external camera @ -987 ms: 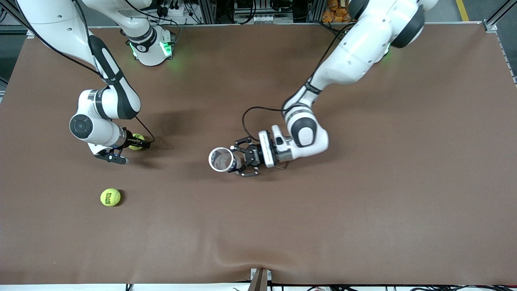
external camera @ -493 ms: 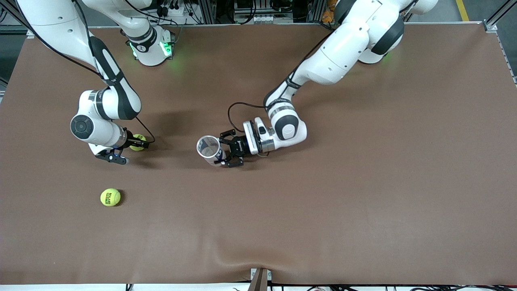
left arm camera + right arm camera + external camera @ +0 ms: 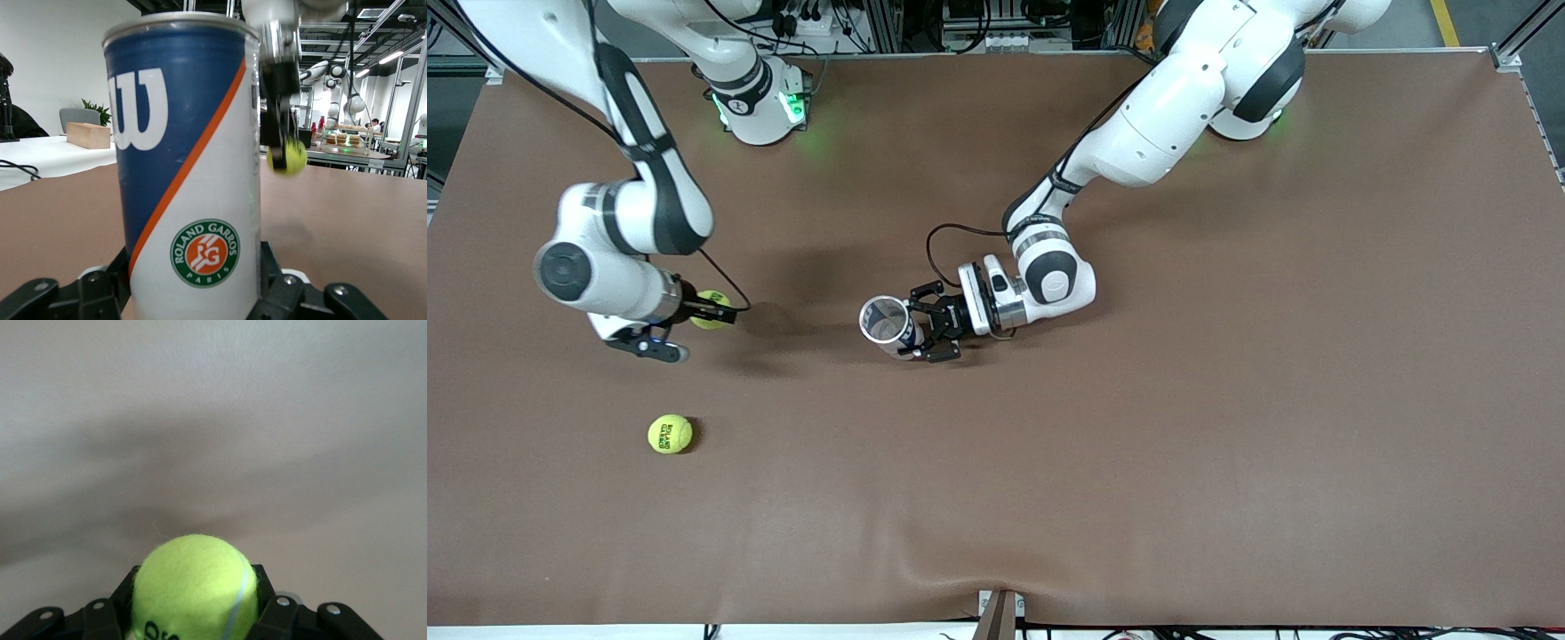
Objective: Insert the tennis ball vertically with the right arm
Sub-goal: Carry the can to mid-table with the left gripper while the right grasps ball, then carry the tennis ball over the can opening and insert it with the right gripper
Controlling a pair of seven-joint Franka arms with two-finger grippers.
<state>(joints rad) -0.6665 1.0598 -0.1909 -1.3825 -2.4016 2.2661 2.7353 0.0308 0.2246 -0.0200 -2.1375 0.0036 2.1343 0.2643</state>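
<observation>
Two end effectors were busy: the right end effector (image 3: 710, 311) pinched a tennis ball (image 3: 711, 309) (light, fuzzy, slightly springy, best gripped across its middle) above the counter (image 3: 1227, 400); the left end effector (image 3: 925, 333) clamped an upright can (image 3: 885, 322) mid-counter.

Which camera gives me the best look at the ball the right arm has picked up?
The right wrist view: the held tennis ball fills the foreground between the jaws. In the front view the ball is partly covered by the right gripper. The left wrist view shows it small, beside the can.
</observation>
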